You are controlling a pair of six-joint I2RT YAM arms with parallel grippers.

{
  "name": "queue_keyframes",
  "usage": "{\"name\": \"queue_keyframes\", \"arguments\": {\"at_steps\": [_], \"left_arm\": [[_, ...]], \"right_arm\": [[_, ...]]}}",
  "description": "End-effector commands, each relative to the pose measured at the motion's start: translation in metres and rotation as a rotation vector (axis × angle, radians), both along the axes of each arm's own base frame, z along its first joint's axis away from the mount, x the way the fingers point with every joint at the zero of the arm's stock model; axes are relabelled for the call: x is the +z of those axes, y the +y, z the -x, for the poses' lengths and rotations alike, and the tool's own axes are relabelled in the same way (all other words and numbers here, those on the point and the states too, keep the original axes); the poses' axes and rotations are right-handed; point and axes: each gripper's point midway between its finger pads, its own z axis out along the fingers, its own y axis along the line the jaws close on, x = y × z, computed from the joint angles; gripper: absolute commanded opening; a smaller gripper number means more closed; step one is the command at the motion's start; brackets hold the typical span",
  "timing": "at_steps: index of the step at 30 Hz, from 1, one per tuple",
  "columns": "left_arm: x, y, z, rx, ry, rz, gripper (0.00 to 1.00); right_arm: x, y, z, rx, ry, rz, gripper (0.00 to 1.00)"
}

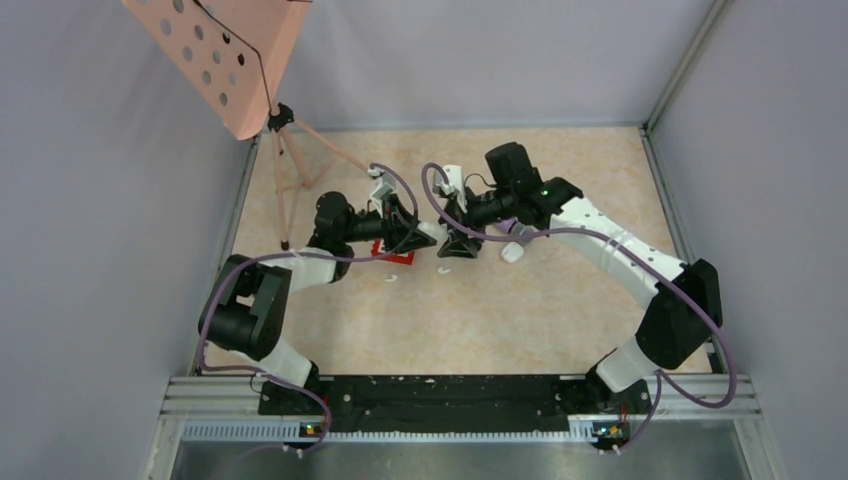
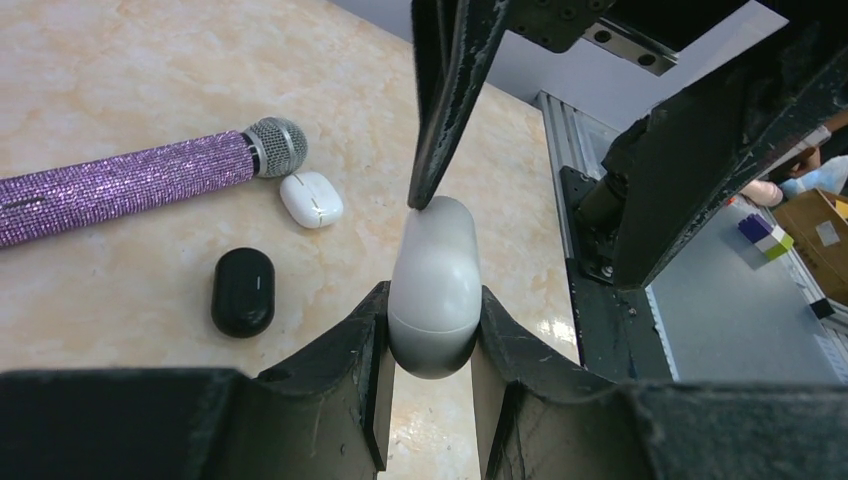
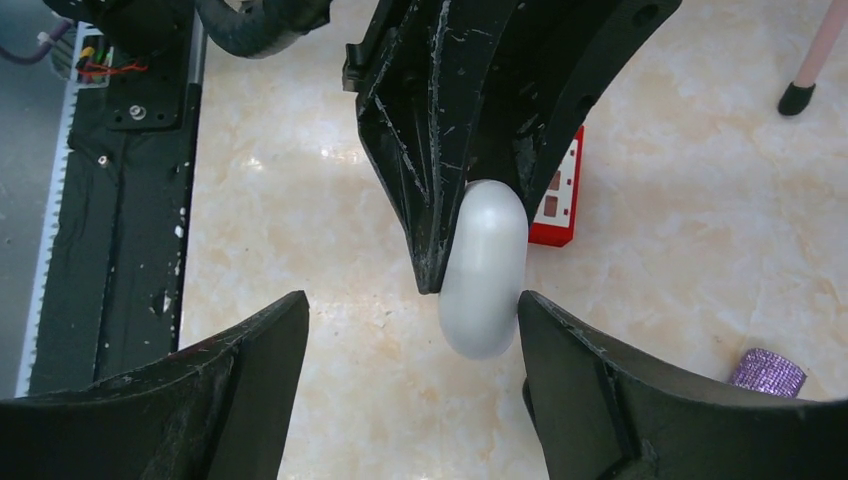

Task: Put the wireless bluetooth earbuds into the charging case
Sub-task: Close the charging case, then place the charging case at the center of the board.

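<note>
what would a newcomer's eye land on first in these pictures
The pale oval case clamped in the left tool at mid-table, with one finger of the open right tool at its free end. Next, the glittery purple microphone lying beside a white case and a black case, and the pink perforated stand in the far left corner.

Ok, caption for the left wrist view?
Left fingers grip a grey case, right finger at its top; microphone, white case, black case behind.
</note>
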Motion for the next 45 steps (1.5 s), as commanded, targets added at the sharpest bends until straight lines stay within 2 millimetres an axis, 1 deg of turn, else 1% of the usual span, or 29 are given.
{"name": "queue_keyframes", "arguments": {"at_steps": [1, 3, 6, 8, 10, 11, 13, 15, 17, 20, 21, 25, 27, 29, 32, 35, 36, 39, 41, 43, 45], "left_arm": [[-0.002, -0.001, -0.025, 0.086, 0.011, -0.009, 0.0], [-0.017, -0.002, -0.022, 0.09, 0.06, -0.048, 0.0], [-0.044, -0.006, -0.01, 0.087, 0.103, -0.104, 0.0], [-0.059, -0.01, -0.009, 0.11, 0.15, -0.143, 0.0], [-0.069, -0.016, -0.015, 0.132, 0.214, -0.182, 0.0], [-0.074, -0.018, -0.023, 0.161, 0.256, -0.205, 0.0], [-0.088, -0.018, -0.046, 0.268, 0.363, -0.268, 0.0], [-0.105, -0.017, -0.059, 0.326, 0.475, -0.325, 0.0], [-0.115, -0.02, -0.069, 0.351, 0.543, -0.351, 0.0], [-0.133, -0.022, -0.074, 0.377, 0.622, -0.391, 0.0], [-0.134, -0.024, -0.075, 0.38, 0.632, -0.397, 0.01], [-0.149, -0.027, -0.078, 0.411, 0.671, -0.47, 0.03], [-0.153, -0.028, -0.079, 0.421, 0.678, -0.494, 0.07], [-0.156, -0.028, -0.08, 0.438, 0.681, -0.512, 0.13], [-0.157, -0.025, -0.083, 0.474, 0.68, -0.539, 0.25], [-0.153, -0.015, -0.085, 0.524, 0.668, -0.58, 0.38], [-0.147, -0.013, -0.086, 0.537, 0.644, -0.585, 0.4], [-0.131, -0.005, -0.087, 0.559, 0.578, -0.604, 0.45], [-0.118, -0.002, -0.086, 0.552, 0.524, -0.6, 0.47], [-0.105, -0.001, -0.083, 0.531, 0.47, -0.593, 0.5], [-0.095, 0.001, -0.081, 0.519, 0.419, -0.587, 0.51]], "right_arm": [[0.011, -0.013, -0.001, -0.057, -0.067, 0.023, 0.76], [0.006, -0.027, -0.014, -0.13, -0.092, 0.051, 0.76], [0.007, -0.055, -0.041, -0.286, -0.097, 0.052, 0.77], [0.01, -0.073, -0.058, -0.398, -0.104, 0.05, 0.77], [0.012, -0.091, -0.074, -0.522, -0.105, 0.059, 0.77], [0.011, -0.1, -0.082, -0.584, -0.108, 0.074, 0.77], [0.009, -0.115, -0.09, -0.667, -0.09, 0.086, 0.76], [0.004, -0.124, -0.093, -0.714, -0.059, 0.089, 0.76], [-0.004, -0.13, -0.09, -0.714, -0.041, 0.102, 0.75], [-0.019, -0.138, -0.085, -0.708, -0.054, 0.157, 0.73], [-0.026, -0.143, -0.085, -0.724, -0.054, 0.182, 0.72], [-0.057, -0.158, -0.078, -0.756, -0.021, 0.276, 0.67], [-0.069, -0.162, -0.072, -0.755, 0.0, 0.309, 0.66], [-0.076, -0.167, -0.071, -0.765, 0.004, 0.333, 0.65], [-0.088, -0.174, -0.071, -0.776, -0.002, 0.379, 0.65], [-0.107, -0.179, -0.073, -0.772, 0.008, 0.438, 0.66], [-0.116, -0.179, -0.073, -0.764, 0.022, 0.46, 0.66], [-0.137, -0.18, -0.074, -0.736, 0.047, 0.505, 0.64], [-0.148, -0.18, -0.074, -0.725, 0.064, 0.528, 0.62], [-0.156, -0.179, -0.073, -0.716, 0.084, 0.54, 0.62], [-0.161, -0.178, -0.072, -0.717, 0.091, 0.541, 0.62]]}}
